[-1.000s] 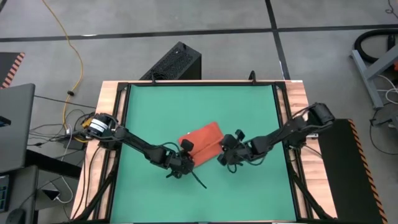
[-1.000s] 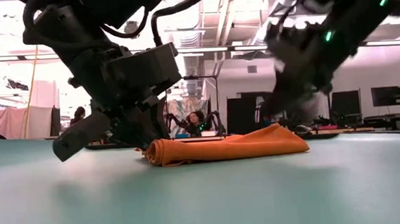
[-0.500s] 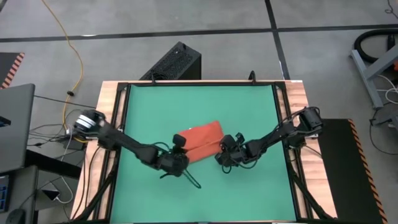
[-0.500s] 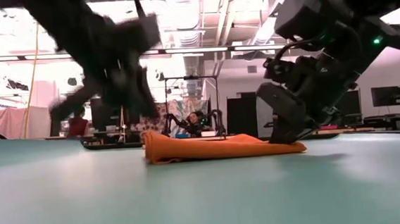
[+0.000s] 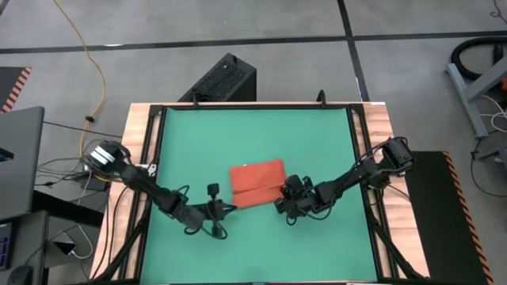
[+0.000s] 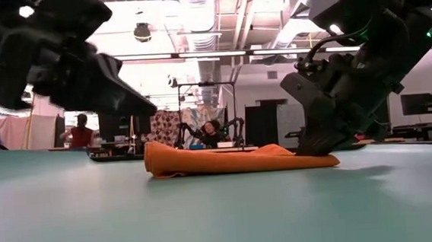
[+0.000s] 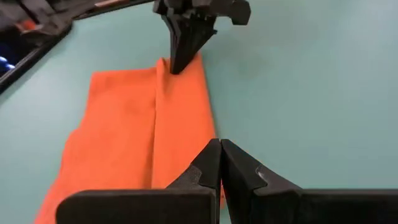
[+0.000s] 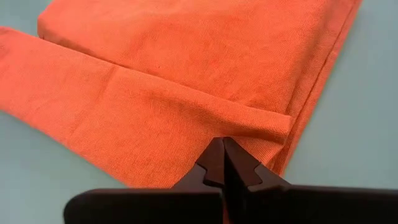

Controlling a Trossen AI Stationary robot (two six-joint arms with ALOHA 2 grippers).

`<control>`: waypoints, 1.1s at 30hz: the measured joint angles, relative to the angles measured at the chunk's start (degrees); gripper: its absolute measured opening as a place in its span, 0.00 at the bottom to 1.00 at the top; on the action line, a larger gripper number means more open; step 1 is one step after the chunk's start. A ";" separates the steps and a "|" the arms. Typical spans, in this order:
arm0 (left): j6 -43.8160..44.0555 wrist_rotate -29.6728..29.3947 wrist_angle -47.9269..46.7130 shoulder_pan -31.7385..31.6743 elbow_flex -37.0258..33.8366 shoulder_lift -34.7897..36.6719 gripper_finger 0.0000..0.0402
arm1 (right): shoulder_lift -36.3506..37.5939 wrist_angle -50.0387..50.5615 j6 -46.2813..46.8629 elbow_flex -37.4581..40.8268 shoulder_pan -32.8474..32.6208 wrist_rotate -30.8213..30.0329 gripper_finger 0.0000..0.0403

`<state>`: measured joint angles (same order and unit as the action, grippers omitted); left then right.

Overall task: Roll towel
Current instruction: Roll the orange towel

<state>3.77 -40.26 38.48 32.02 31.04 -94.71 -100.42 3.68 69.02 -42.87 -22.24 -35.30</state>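
On the towel (image 5: 257,183) rests the right gripper (image 5: 283,200) (seemingly pinching cloth).

One camera hangs high above the green table (image 5: 198,134) and looks straight down, so the whole table shows. One sits low at the table top and looks level across it into the room behind. One rides on each arm's wrist and looks forward past that arm's fingers, very near the towel (image 8: 186,81). All four views share the towel (image 5: 257,183), which lies near the middle of the table.
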 joint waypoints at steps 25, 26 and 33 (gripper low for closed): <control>6.12 -6.30 -6.44 -3.54 4.36 -12.22 0.00 | -0.09 -1.09 -0.02 0.09 -0.02 -0.45 0.04; 6.69 -6.06 -7.17 -3.88 4.40 -12.22 0.00 | -0.09 -1.11 -0.17 0.09 -0.04 -0.48 0.04; 9.59 -3.94 -12.27 -4.92 4.42 -12.20 0.00 | 3.70 -0.25 -8.15 0.32 -4.34 -7.01 0.04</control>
<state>13.37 -44.20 26.20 27.10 35.46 -106.91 -96.72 3.44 60.87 -42.55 -26.58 -42.31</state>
